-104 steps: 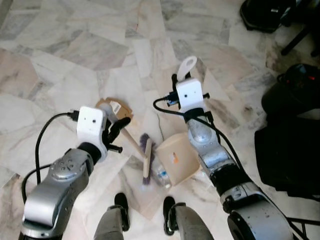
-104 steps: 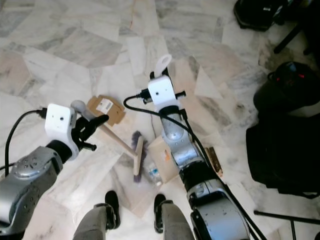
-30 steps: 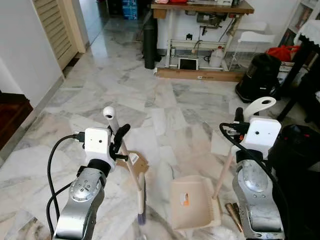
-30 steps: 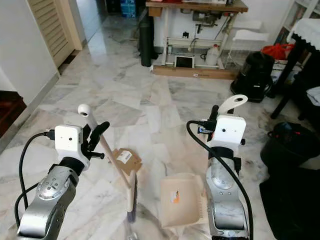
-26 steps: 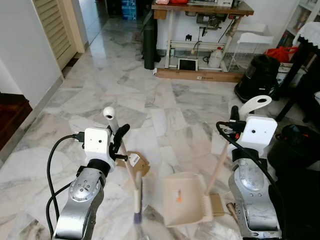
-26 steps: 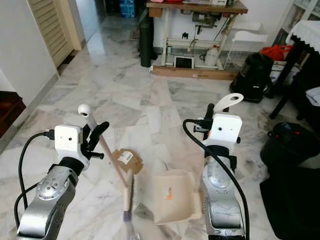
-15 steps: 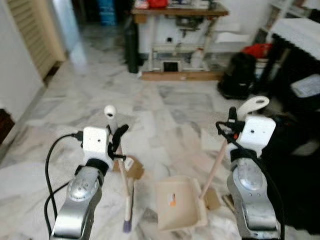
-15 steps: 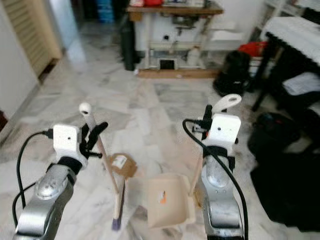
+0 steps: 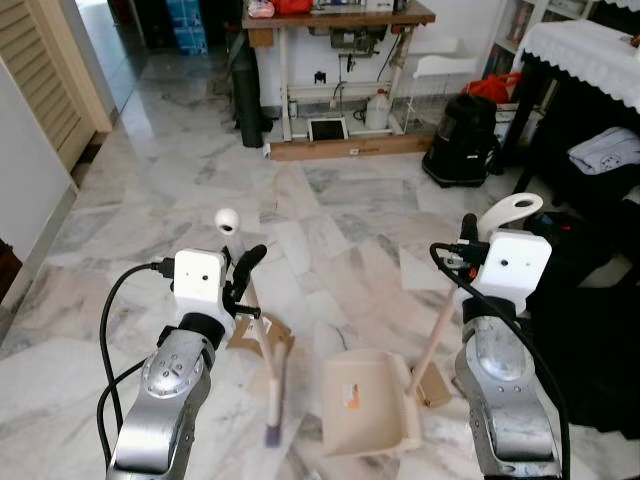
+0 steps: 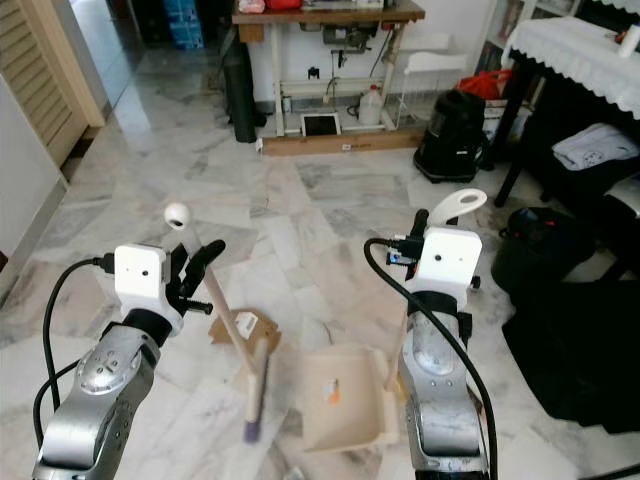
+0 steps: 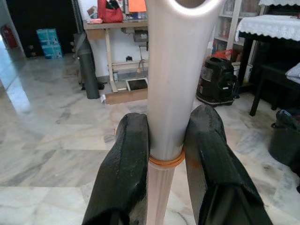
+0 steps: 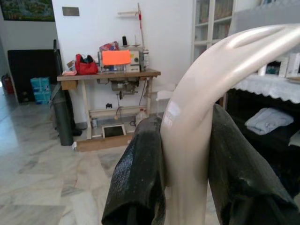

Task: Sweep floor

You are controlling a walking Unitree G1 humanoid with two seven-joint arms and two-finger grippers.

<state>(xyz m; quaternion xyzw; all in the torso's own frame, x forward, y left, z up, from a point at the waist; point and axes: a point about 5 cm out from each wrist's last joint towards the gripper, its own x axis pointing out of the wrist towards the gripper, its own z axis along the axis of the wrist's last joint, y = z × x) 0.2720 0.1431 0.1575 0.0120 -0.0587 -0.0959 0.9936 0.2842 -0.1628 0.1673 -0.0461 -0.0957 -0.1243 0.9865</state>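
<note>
the dustpan sits on the marble floor between the arms, mouth toward the left, and the broom leans with its purple bristles low beside it. the left gripper pinches the broom handle between both fingers; the right gripper clamps the dustpan's curved handle the same way. the risk, as i judge it, is a sweep that pushes the cardboard scrap past the pan's lip, or the smooth handle twisting in the grip. count: one broom, one dustpan, two cardboard scraps, the second just beside the pan. far off stand a workbench and a black vacuum
</note>
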